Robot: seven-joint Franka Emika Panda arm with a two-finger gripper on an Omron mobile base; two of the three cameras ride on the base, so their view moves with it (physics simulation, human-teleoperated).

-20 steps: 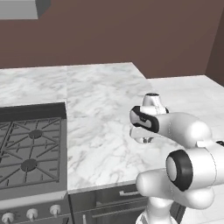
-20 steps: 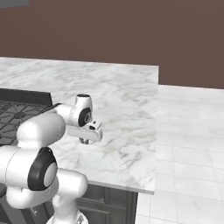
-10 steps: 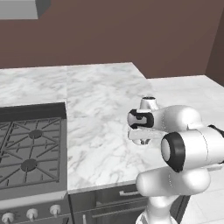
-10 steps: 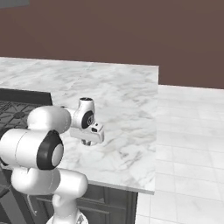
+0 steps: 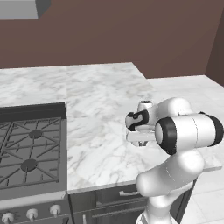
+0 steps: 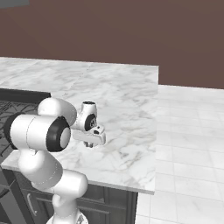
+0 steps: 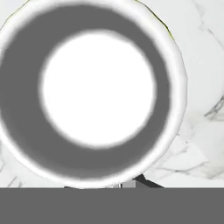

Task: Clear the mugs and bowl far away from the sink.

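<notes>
One of the mugs point(image 7: 98, 92) sits very close in the hand view, seen from straight above: a pale white rim, a grey inner wall and a white bottom. My gripper point(image 7: 127, 183) is shut on its near rim, with a dark fingertip showing just below the rim. In the base views the gripper point(image 5: 139, 141) point(image 6: 90, 142) hangs low over the white marble counter point(image 5: 100, 96), near its front right part. The hand covers the mug there. The bowl and the sink are out of view.
A black gas stove point(image 5: 30, 144) is set into the counter to the left of the arm. The counter ends at a right edge point(image 6: 155, 131), with pale tiled floor point(image 6: 188, 131) beyond. A brown wall runs behind.
The hand has stayed almost in place over the counter. The arm's elbow and upper links have risen and swung inward.
</notes>
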